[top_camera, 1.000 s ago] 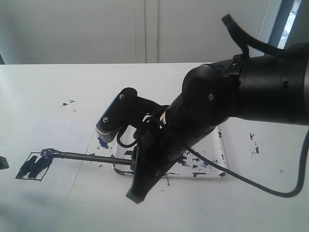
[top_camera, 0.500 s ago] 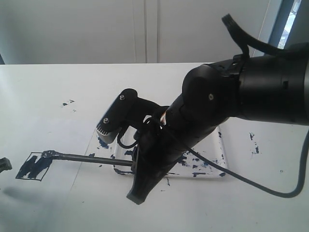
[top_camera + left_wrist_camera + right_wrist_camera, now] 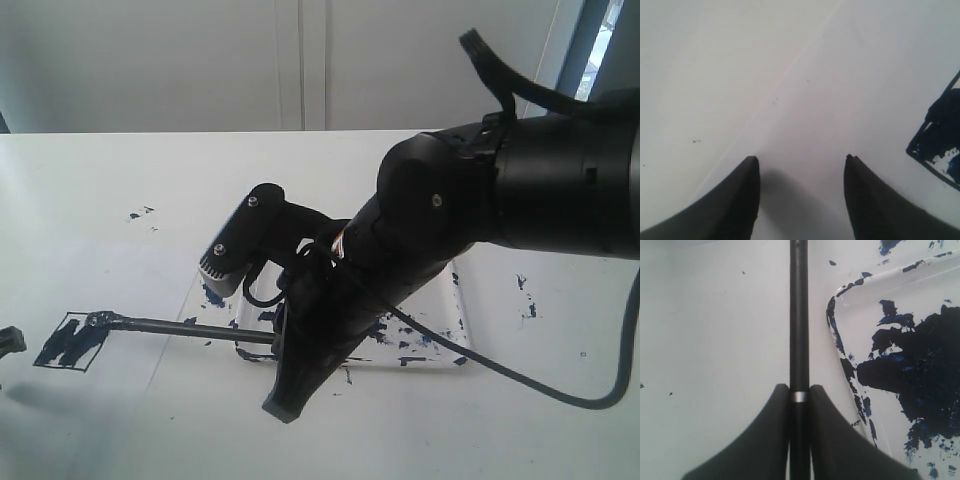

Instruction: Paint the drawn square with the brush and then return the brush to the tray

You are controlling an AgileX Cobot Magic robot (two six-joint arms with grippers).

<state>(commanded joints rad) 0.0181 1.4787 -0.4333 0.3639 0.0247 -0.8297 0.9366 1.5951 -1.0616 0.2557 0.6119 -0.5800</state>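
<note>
Two tools, and each wrist view adds what the exterior hides. Only the right wrist view shows the right tool (image 3: 799,390) clamped on the brush (image 3: 799,315), its jaws pressed against the black handle at a silver band, with the paint-blotched tray (image 3: 832,315) just beside them. From outside, the arm covers that grip. Far out from this tool, the brush tip touches the drawn square (image 3: 68,342), which is partly smeared dark blue. The left tool (image 3: 801,159) has its jaws spread and empty over the white counter (image 3: 80,170), with the square near one finger.
</note>
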